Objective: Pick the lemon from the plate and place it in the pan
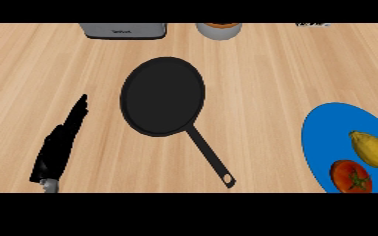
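Note:
A yellow lemon [365, 147] lies on the blue plate [325, 130] at the right edge of the head view, partly cut off by the frame. The black pan [162, 95] sits in the middle of the wooden counter, its handle [210, 157] pointing toward the lower right. My left hand [60, 142] shows at the lower left with fingers straight, pointing up toward the pan's left side and holding nothing. The right hand shows nowhere in the view.
A red tomato [351, 176] lies on the same plate just below the lemon. At the counter's far edge stand a grey toaster-like appliance [123, 30] and a white cup [218, 30].

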You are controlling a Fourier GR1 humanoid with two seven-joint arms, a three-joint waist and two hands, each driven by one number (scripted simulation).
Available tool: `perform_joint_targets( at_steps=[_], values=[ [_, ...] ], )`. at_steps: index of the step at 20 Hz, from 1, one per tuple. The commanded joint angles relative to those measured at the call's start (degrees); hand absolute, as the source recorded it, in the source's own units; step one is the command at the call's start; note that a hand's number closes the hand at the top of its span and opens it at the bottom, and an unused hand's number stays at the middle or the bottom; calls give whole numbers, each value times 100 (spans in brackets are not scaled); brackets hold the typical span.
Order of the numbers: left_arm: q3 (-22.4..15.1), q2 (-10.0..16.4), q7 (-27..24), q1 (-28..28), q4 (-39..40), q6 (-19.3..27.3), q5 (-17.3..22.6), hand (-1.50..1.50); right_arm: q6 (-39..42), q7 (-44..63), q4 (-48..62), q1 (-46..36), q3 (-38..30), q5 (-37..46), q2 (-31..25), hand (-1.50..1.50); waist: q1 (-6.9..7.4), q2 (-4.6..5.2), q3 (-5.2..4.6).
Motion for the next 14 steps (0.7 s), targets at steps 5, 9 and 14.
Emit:
perform_joint_targets(
  at_steps=[5,9,14],
  values=[
    [102,-143,150,33,-134,11,-242,0,435,378,16,-134,224,689,409,-150,-16,-3,3],
    [329,39,181,311,-434,-330,-122,0,620,886,-671,154,-10,479,567,-150,-51,-19,1],
    [304,-135,153,269,-514,-316,-234,0,569,1326,-900,235,166,806,837,-150,-46,-19,1]
  ],
)
